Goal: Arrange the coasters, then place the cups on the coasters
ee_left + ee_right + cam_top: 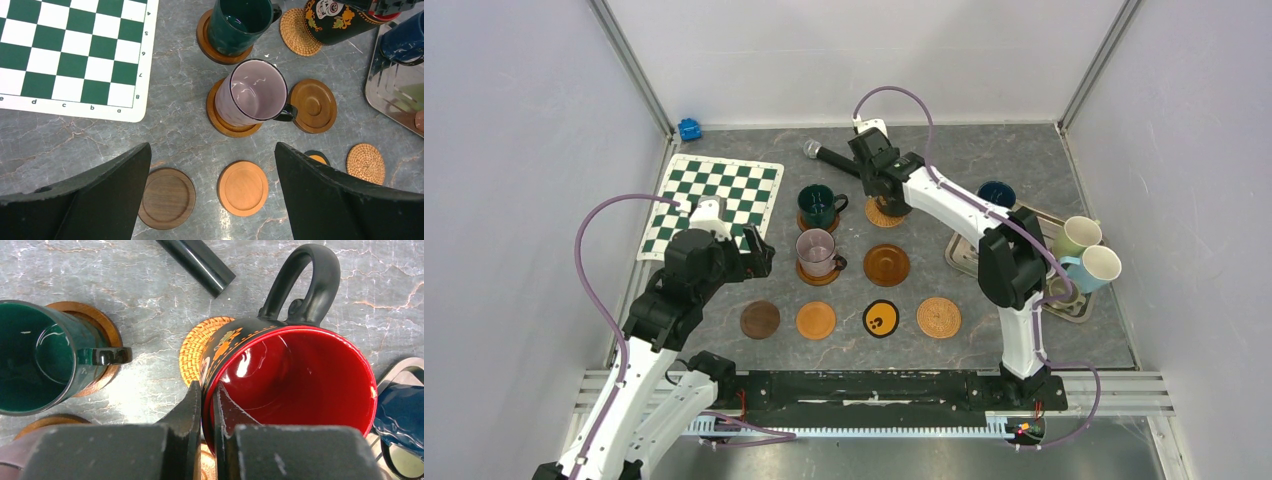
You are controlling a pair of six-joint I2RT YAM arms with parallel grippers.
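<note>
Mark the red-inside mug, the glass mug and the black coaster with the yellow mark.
red-inside mug (pixel 300 375): right wrist view, on its red inner wall.
glass mug (pixel 257 92): left wrist view, inside its opening.
black coaster (pixel 881 319): top external view, on its yellow mark.

walls: plain white panels — seamed by metal posts | table: grey marbled

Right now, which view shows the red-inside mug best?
Right wrist: the red-inside mug fills the frame, red interior, black handle, rim pinched by the right tool. Left wrist catches only its painted black side at the top edge. The top view hides it under the right arm.
</note>
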